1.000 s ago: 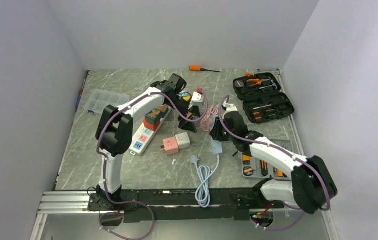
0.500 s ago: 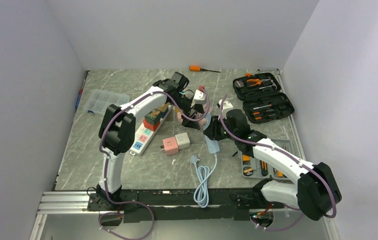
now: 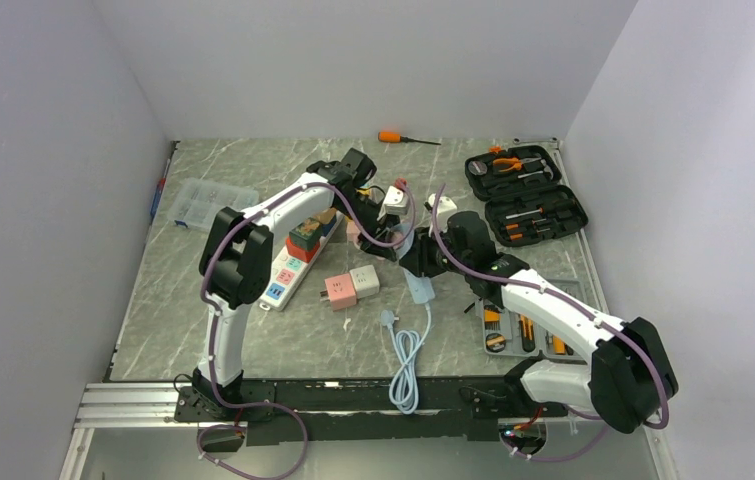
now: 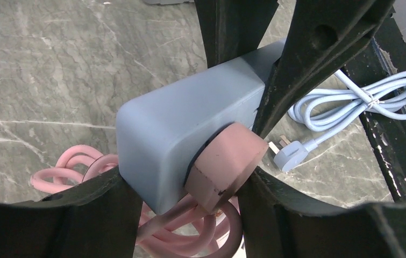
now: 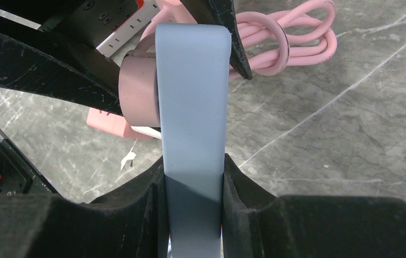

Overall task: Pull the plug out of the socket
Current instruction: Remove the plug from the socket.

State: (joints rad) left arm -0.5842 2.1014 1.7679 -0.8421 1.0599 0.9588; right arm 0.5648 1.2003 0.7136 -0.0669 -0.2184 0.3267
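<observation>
A blue-grey socket block [image 5: 192, 107] stands upright, and my right gripper [image 5: 193, 166] is shut on its lower part, fingers flat against both sides. A round pink plug [image 4: 226, 164] sits pushed into the socket's [image 4: 184, 121] face; its pink cord [image 4: 77, 166] lies coiled on the table below. My left gripper [image 4: 187, 180] has closed around the plug end. One finger presses the plug's rim and the other lies against the socket's corner and the cord. In the top view both grippers, left [image 3: 390, 232] and right [image 3: 421, 262], meet at mid-table.
The socket's light-blue cable [image 3: 408, 355] trails toward the near edge. A white power strip [image 3: 288, 265] carrying coloured adapters lies left, with pink and white cubes [image 3: 351, 286] beside it. An open tool case [image 3: 525, 195] and a tool tray [image 3: 523, 325] are on the right. An orange screwdriver [image 3: 393, 137] lies at the back.
The right arm carried the socket left and upward toward the left gripper. The left gripper shifted onto the plug and its jaws narrowed from wide open.
</observation>
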